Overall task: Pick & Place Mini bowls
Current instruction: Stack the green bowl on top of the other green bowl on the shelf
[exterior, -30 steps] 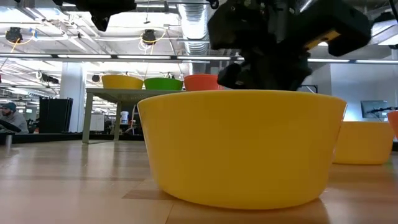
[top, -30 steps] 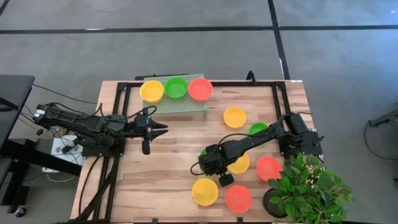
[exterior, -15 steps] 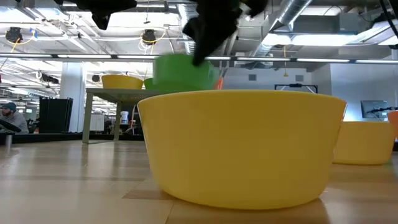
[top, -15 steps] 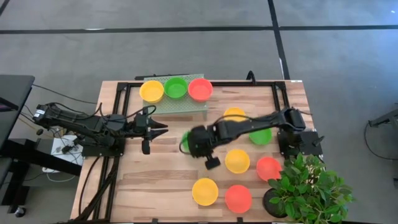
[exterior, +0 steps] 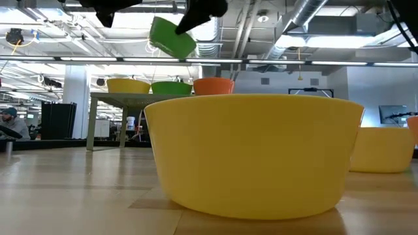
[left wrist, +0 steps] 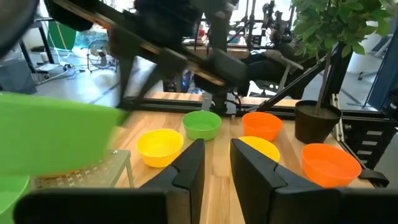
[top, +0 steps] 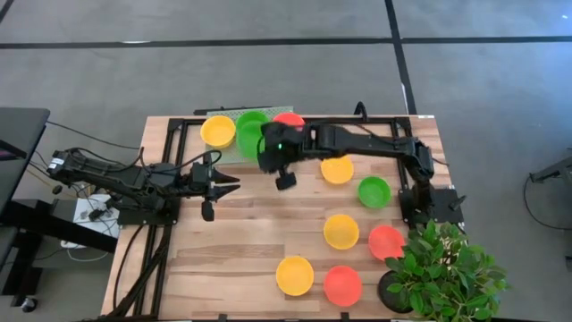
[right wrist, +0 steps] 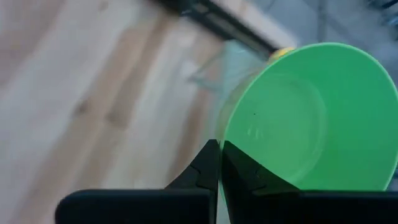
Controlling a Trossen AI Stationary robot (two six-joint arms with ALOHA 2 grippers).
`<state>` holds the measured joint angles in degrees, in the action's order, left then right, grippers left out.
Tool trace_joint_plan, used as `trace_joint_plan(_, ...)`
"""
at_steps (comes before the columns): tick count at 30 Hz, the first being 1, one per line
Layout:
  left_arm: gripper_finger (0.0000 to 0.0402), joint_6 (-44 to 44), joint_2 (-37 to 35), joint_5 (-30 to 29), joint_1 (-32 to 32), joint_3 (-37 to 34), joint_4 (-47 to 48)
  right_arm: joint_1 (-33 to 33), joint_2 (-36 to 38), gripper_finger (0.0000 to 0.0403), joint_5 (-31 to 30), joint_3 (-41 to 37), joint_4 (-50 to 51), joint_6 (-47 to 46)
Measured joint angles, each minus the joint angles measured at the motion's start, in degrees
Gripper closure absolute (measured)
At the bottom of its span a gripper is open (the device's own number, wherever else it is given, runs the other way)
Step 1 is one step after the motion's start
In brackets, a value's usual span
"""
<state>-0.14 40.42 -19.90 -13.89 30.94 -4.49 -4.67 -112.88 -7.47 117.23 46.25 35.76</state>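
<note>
Wooden slats of the table [top: 232,241] lay nearest me, and above its far raised mesh shelf [top: 268,154] my right gripper [right wrist: 219,163] pinched the thin rim of a small glossy green plastic bowl [right wrist: 311,118], seemingly light, stiff, slippery; the left gripper [left wrist: 214,163] waited open.

One green mini bowl [exterior: 172,37] hangs tilted in the air above the raised shelf's three bowls [top: 234,130].

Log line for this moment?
right gripper: shut on green bowl, airborne above platform | left gripper: idle, open
</note>
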Motion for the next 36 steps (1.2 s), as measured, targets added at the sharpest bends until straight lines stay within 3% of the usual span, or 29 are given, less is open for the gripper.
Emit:
trace_joint_plan(11,0.0323,0.11,0.02,0.00,0.00,0.00,-1.13,-6.84,-2.54,0.0401,3.34,0.55,-8.51,3.81)
trace_joint_plan(19,0.0323,0.11,0.04,0.00,0.00,0.00,-1.11,-9.56,-6.38,0.0401,3.11,0.52,-8.59,4.13)
trace_joint_plan(36,0.0323,0.09,0.09,-0.02,0.01,0.00,-1.13,-11.25,-7.45,0.0397,2.92,0.46,-6.20,3.63)
